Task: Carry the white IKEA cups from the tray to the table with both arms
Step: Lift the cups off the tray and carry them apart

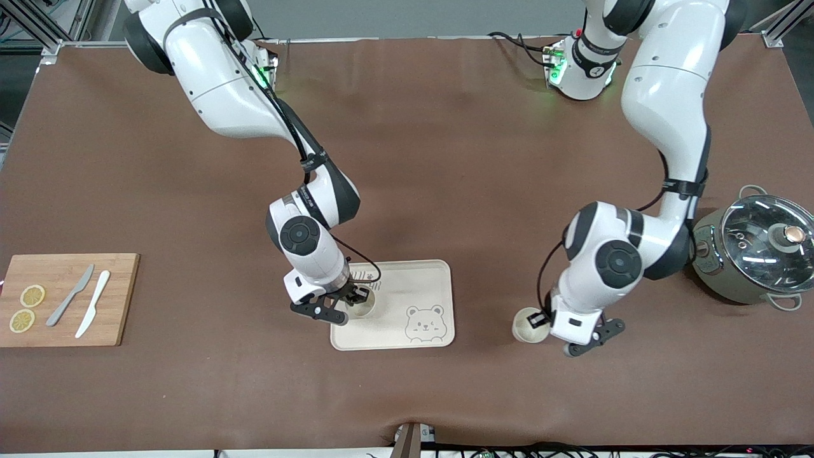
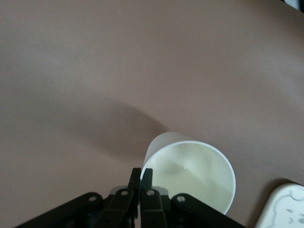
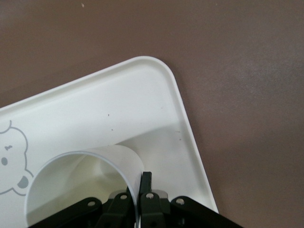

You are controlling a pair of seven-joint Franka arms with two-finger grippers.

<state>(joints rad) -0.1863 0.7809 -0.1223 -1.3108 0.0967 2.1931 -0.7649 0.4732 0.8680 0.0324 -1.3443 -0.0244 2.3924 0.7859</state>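
My right fingers (image 3: 140, 192) pinch one cup's (image 3: 80, 183) thin rim on the tray (image 3: 142, 95); my left fingers (image 2: 141, 185) pinch the other cup (image 2: 192, 173) above the bench (image 1: 445, 159). Both seem light, rigid, slippery.

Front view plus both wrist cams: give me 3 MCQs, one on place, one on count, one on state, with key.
1. Where is the cup in the left gripper?
A. on the tray
B. over the table, off the tray
C. on the cutting board

2. How many lemon slices lie on the cutting board?
A. two
B. three
C. four

3. How is the right gripper?
A. open above the pot
B. open beside the knife
C. shut on the wall of a cup in the tray

Key:
1 B: this cup is over brown cloth of the table, toward the left arm's end from the tray.
2 A: two lemon slices are near the board's edge.
3 C: the right wrist view shows its fingers pinching the cup's wall over the tray.
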